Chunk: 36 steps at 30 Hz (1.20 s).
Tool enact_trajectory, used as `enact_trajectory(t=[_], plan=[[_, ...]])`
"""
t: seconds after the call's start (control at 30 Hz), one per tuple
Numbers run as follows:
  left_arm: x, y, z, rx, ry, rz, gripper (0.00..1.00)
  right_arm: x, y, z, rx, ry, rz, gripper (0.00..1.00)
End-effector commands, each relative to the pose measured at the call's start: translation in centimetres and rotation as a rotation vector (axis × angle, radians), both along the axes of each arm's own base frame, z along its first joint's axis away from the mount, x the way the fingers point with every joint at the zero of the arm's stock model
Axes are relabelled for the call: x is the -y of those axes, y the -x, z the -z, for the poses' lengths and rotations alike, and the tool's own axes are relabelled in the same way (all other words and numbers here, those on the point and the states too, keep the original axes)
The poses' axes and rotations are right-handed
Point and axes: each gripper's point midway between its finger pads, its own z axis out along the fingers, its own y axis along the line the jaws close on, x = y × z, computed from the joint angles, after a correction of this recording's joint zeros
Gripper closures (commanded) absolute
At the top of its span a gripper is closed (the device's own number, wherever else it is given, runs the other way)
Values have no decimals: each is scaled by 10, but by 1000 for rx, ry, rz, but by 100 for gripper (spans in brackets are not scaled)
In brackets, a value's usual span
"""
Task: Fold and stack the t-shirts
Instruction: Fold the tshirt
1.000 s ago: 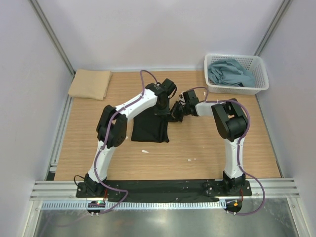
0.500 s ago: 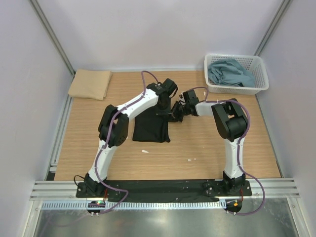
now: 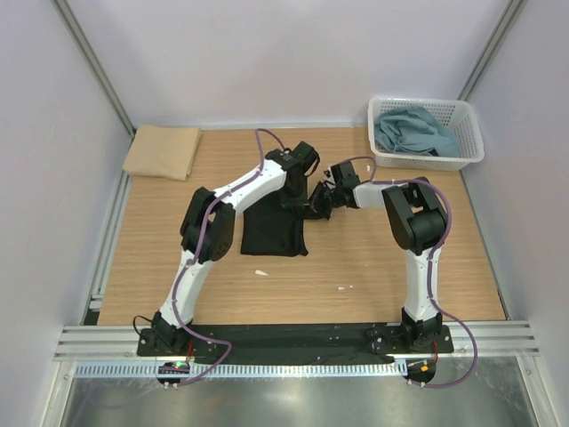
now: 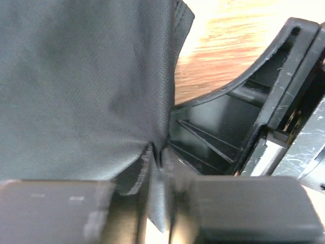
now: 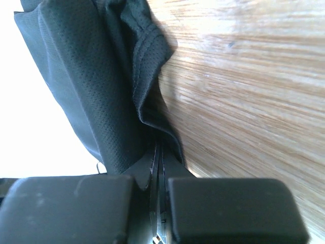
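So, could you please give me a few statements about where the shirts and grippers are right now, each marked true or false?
1. The right gripper is shut on an edge of the black t-shirt. True.
2. The black t-shirt lies inside the white basket. False: it lies on the table, near the middle; the white basket holds blue-grey t-shirts.
3. The tan t-shirt lies folded at the table's far left corner. True.
4. The left gripper hovers over the tan t-shirt. False: it pinches the black t-shirt, close beside the right gripper.
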Motion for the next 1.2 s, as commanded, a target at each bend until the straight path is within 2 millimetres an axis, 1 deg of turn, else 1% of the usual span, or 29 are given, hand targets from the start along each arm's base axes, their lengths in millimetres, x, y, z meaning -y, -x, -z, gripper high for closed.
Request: enact_trajectory(t=[0.0,0.03,0.07,0.13,0.17,0.2,0.23,0.27,0.3,0.33,0.37,0.4,0.43,0.47,0.5,0.53,0.57,0.6,0.63,0.67,0.7,0.73,0.77,0.8,0.83,0.9,0.93,1.03,1.17], plan=[[5,-11,-17,43,55,11,82,14,3,13,-18,89,6,97],[4,-12,-21,51,62,10,79,17,-2,6,3,90,3,97],[8,-11,-36,57,111,22,78,20,-2,4,-2,98,4,96],[6,-14,-52,77,143,17,74,25,-13,-9,29,107,13,95],[7,-13,-73,98,189,26,72,28,-12,-14,33,124,-1,94],[3,-15,-82,110,202,19,70,31,-13,-18,39,137,-6,93],[-1,-14,-89,116,212,19,69,32,-22,-29,70,145,-5,92],[-4,-13,-97,120,228,20,68,37,-18,-32,67,170,-25,91],[-12,-13,-115,137,266,12,69,39,-20,-38,79,182,-32,91],[-22,-8,-108,116,259,0,69,43,-27,-46,106,201,-28,90],[-29,-8,-109,116,265,-8,69,50,-22,-47,84,231,-36,88],[-41,-9,-111,109,286,-24,71,55,-23,-55,118,253,-56,86],[-52,-3,-105,99,292,-30,72,58,-27,-64,146,273,-65,82],[-58,0,-103,91,307,-23,73,64,-21,-65,131,310,-78,80],[-70,-1,-99,80,325,-43,75,68,-20,-71,162,332,-105,79],[-74,12,-90,37,362,-32,77,69,-19,-78,177,337,-114,78],[-78,16,-85,23,371,-35,78,68,-12,-82,168,327,-135,77],[-90,24,-70,-7,357,-42,81,64,-7,-86,190,321,-170,76],[-91,26,-74,10,376,-31,82,60,1,-93,192,312,-188,76],[-96,28,-70,9,373,-34,82,54,6,-96,195,299,-211,76],[-101,36,-60,-6,364,-33,82,35,20,-101,199,266,-265,76],[-102,36,-59,6,372,-29,83,26,30,-102,189,240,-291,76],[-103,38,-59,7,379,-28,83,10,40,-106,184,188,-329,76],[-106,42,-51,-9,376,-32,83,-6,54,-105,173,155,-374,77],[-107,42,-49,-7,383,-32,84,-18,59,-103,165,129,-385,79],[-111,45,-40,-26,386,-41,85,-36,68,-102,145,79,-414,80],[-110,45,-38,-28,397,-38,85,-48,74,-100,150,57,-436,83],[-113,51,-27,-53,399,-34,86,-61,81,-88,104,20,-454,88],[-121,59,-9,-87,388,-52,87,-53,81,-62,48,40,-429,90]])
